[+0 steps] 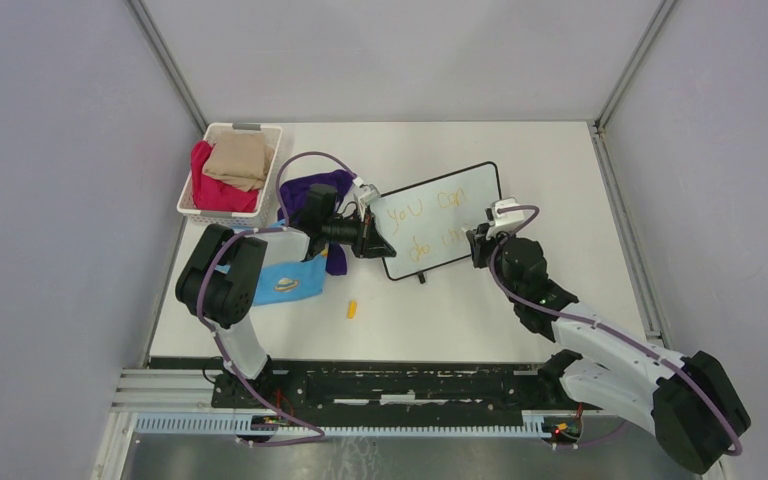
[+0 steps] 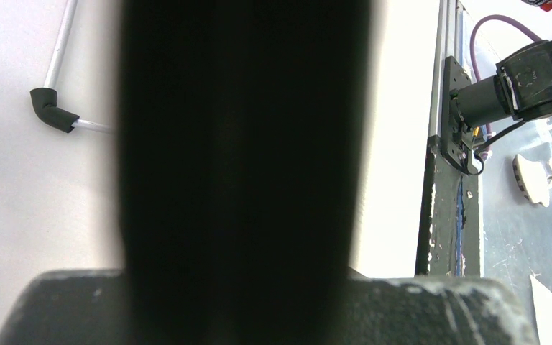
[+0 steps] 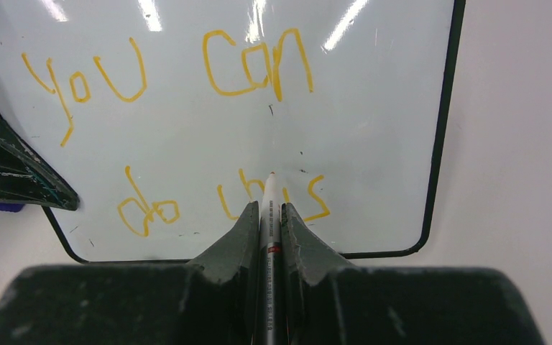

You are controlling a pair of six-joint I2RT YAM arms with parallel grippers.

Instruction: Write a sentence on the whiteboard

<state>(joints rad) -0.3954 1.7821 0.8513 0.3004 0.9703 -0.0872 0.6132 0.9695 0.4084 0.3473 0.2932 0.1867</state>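
Observation:
The whiteboard (image 1: 465, 195) lies tilted at the middle of the table, black-framed. The sentence (image 1: 425, 207) is on it in yellow-orange; in the right wrist view the sentence (image 3: 259, 72) reads "you can" over "do this". My right gripper (image 1: 476, 244) is shut on a marker (image 3: 270, 194), and its tip touches the whiteboard (image 3: 374, 129) in the word "this". My left gripper (image 1: 372, 240) clamps the board's left edge; one of its fingers (image 3: 14, 172) shows on that edge. A dark band (image 2: 244, 172) fills most of the left wrist view.
A white basket (image 1: 192, 205) with red and tan cloths stands at the back left. A purple cloth (image 1: 315, 188) and a blue item (image 1: 285, 280) lie under the left arm. A yellow cap (image 1: 353, 309) lies near the front. Grey walls enclose the table.

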